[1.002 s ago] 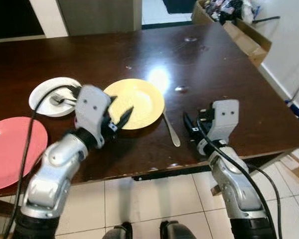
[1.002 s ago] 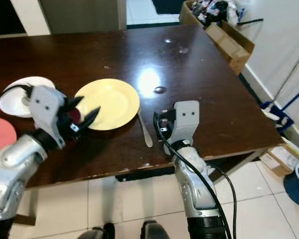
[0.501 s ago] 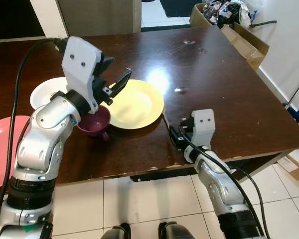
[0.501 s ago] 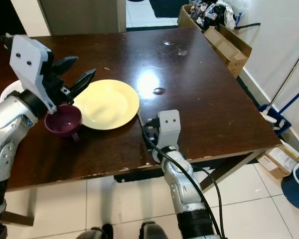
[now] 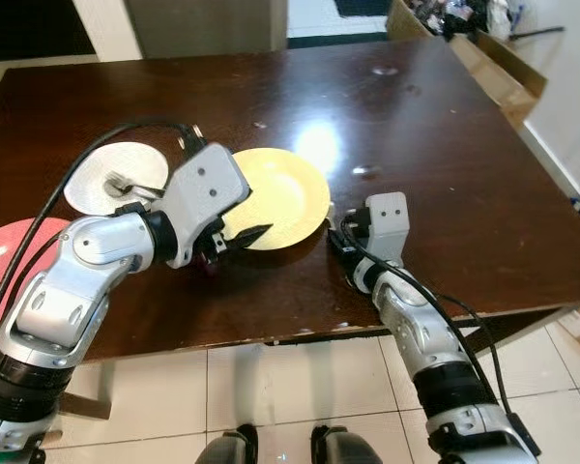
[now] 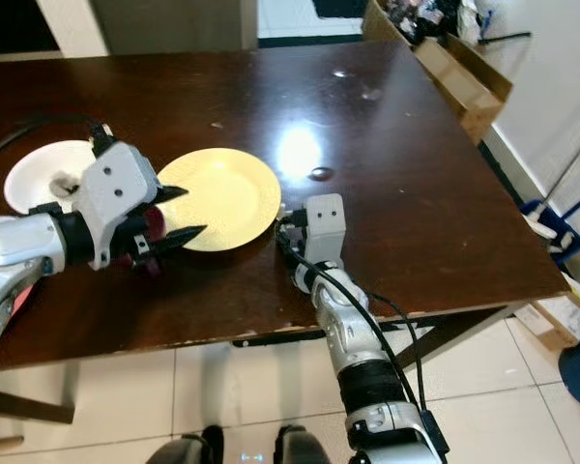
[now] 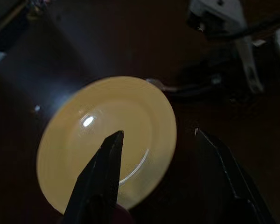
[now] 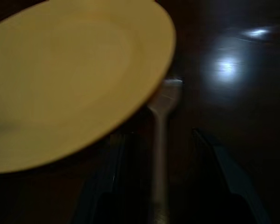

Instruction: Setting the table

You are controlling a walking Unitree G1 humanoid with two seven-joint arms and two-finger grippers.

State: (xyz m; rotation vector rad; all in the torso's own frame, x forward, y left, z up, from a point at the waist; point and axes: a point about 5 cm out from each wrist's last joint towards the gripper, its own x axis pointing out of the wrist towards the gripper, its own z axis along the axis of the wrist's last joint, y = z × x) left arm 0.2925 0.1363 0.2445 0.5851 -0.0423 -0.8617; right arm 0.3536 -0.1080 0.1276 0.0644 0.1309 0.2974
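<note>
yellow plate (image 5: pixel 278 196) sits mid-table on the dark table (image 5: pixel 445 145), a fork (image 8: pixel 159 135) touching its right rim. right gripper (image 8: pixel 158 186) straddles that fork, fingers spread. left gripper (image 5: pixel 240 232) hovers at the plate's left edge, jaws apart, above a maroon cup (image 6: pixel 153 225).

Table's far half (image 5: pixel 271 87) open — yellow plate (image 5: pixel 280 193) mid-front

Cardboard boxes (image 5: pixel 483 53) beyond table's far corner
</note>
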